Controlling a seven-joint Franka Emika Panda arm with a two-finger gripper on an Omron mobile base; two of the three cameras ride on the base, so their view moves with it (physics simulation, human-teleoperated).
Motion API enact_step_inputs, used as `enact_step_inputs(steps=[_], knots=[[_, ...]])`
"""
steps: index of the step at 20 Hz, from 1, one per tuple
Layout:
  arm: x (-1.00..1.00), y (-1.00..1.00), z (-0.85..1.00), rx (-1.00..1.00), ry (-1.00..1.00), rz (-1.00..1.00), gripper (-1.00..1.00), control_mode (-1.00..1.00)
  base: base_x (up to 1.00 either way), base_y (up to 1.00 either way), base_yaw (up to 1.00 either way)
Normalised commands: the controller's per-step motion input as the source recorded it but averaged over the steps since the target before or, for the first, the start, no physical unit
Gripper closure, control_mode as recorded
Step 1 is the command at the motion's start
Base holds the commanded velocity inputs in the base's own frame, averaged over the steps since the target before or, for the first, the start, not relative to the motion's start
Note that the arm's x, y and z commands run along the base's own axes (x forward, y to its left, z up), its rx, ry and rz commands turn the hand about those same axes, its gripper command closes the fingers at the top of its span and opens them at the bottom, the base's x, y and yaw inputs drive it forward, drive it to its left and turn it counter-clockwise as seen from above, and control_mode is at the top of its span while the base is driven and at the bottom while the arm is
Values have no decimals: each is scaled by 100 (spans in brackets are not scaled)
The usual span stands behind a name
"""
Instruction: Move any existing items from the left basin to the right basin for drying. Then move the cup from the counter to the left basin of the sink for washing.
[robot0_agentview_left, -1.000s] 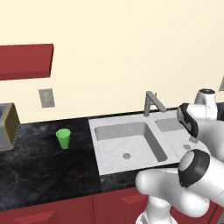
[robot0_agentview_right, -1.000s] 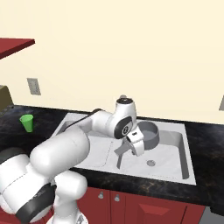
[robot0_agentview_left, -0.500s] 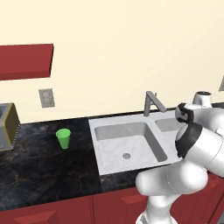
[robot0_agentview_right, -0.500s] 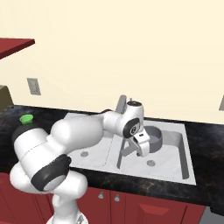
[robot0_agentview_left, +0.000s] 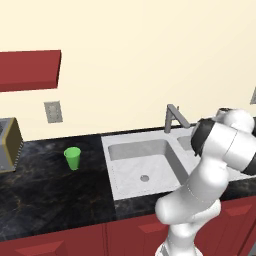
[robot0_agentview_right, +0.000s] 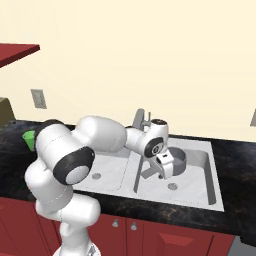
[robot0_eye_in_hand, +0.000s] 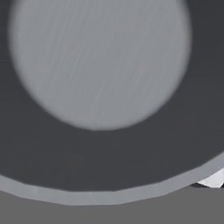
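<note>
Evidently step 1 was ending: the pan sat over the right basin, claw grip unclear. Next called for fetching the cup.

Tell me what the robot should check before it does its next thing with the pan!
1. Pan over the right basin: ok, it sits at the end effector above that bowl.
2. Pan resting on the basin floor: cannot tell.
3. End effector gripping the pan: cannot tell; the hand view shows the pan very close, with no fingertips to see.
4. Left basin free of items: ok, only its drain shows.
5. Cup waiting upright on the counter: ok.
6. Faucet out of the way: ok, it stands behind the arm.
</note>
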Motion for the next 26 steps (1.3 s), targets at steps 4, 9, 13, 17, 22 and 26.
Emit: enact_step_inputs(steps=[4,9,13,17,22,26], knots=[[26,-4,-39,1,0,0,100,-100,0,0,0],[21,-2,-40,0,0,1,100,-100,0,0,0],[20,-6,-40,0,0,1,100,-100,0,0,0],[18,-6,-38,0,0,1,100,-100,0,0,0],[14,-4,-37,0,0,1,100,-100,0,0,0],[5,0,-28,4,0,1,100,-100,0,0,0]])
